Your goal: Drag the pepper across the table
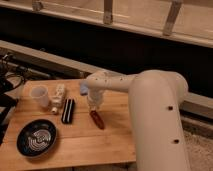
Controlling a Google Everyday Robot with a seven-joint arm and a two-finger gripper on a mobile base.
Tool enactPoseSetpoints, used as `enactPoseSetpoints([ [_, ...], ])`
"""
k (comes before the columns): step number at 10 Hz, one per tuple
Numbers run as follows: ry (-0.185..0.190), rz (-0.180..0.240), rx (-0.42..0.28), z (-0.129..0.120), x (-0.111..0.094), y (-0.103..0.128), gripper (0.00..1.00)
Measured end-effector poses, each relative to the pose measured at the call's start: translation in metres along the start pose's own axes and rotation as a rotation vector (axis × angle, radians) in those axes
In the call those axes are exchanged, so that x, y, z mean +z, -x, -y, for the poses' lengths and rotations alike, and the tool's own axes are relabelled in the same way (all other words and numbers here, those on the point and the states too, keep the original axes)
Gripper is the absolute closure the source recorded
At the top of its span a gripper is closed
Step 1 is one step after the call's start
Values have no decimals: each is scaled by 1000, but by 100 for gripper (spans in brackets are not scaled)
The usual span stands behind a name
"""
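Fingers closed, the white arm's gripper point(94, 108) points down at the upper end of the one slender, glossy dark red pepper point(97, 120). The pepper lies near the middle of the light brown wooden table point(115, 135). Left of the pepper are one black striped rectangular block point(67, 110), one small pale bottle point(58, 97), one white cup point(40, 95) whose contents I cannot tell, and one dark round dish point(36, 138) marked with pale rings.

A pale, warmly lit strip point(75, 17) runs across the top, crossed by upright metal posts point(107, 12), and under it a wide dark band point(130, 50) spans the whole view. Below that a grey ledge point(40, 56) slants down from the left edge toward the right. Dark cables point(10, 75) tangle at the far left, speckled grey floor point(200, 145) shows at the lower right, and the light is dim and warm
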Motion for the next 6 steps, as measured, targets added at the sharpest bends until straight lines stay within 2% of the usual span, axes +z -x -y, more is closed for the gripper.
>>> enactPoseSetpoints([
  [3, -24, 29, 11, 0, -11, 3, 100],
  [6, -63, 71, 69, 9, -57, 13, 100],
])
